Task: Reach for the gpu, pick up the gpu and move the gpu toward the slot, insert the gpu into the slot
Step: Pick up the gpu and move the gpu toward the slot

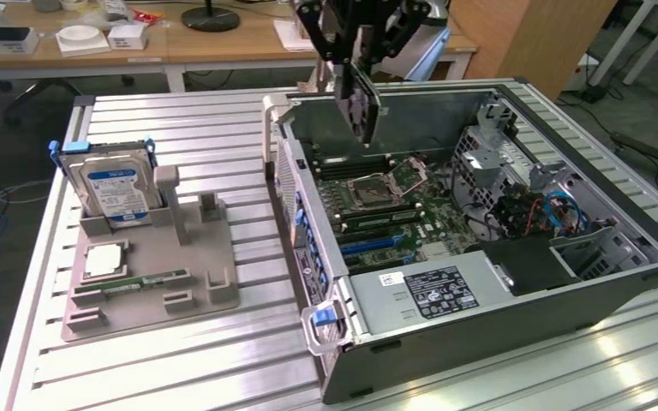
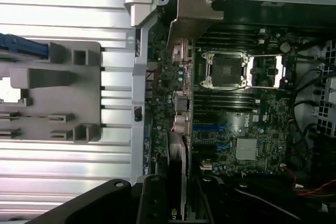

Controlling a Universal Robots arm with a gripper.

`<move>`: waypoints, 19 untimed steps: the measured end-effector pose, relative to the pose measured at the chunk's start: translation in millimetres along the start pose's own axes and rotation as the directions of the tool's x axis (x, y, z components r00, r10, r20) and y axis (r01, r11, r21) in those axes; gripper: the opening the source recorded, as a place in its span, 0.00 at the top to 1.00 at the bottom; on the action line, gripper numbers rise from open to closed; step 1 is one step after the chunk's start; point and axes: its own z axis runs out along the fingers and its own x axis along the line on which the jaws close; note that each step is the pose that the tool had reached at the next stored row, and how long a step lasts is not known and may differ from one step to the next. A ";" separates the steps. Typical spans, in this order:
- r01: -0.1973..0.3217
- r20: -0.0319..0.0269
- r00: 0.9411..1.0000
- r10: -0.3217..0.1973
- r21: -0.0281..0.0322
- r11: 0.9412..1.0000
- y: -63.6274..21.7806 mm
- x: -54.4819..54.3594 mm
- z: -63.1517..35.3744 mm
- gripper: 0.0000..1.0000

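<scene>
Your pincer (image 1: pixel 358 56) sits upper middle of the ext. view, clamped narrow on the gpu (image 1: pixel 361 103). The card hangs upright, on edge, long side pointing down. It's over the open pc case (image 1: pixel 603 282), above the far end of the motherboard (image 1: pixel 432 214), held clear of it. In the wrist view you see the gpu (image 2: pixel 177 145) edge-on between the fingers, w/ its metal end bracket (image 2: pixel 197 11) by the case wall. The slot (image 1: pixel 375 246), a blue strip, lies centre frame in the ext. view, below the cpu socket (image 1: pixel 372 190) and apart from the card. Left of frame: a grey holder (image 1: pixel 158 282) w/ a hard drive (image 1: pixel 117 184) standing in it, on the slatted table (image 1: pixel 192 120).
</scene>
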 end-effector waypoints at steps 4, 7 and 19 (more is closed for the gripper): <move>0.000 0.000 1.000 0.000 -0.010 1.000 -0.3 -18.1 1.0 0.74; 0.000 0.000 1.000 0.000 -0.020 1.000 -0.5 -31.1 2.0 0.74; 0.000 0.000 1.000 0.000 -0.025 1.000 -1.2 -79.0 6.7 0.74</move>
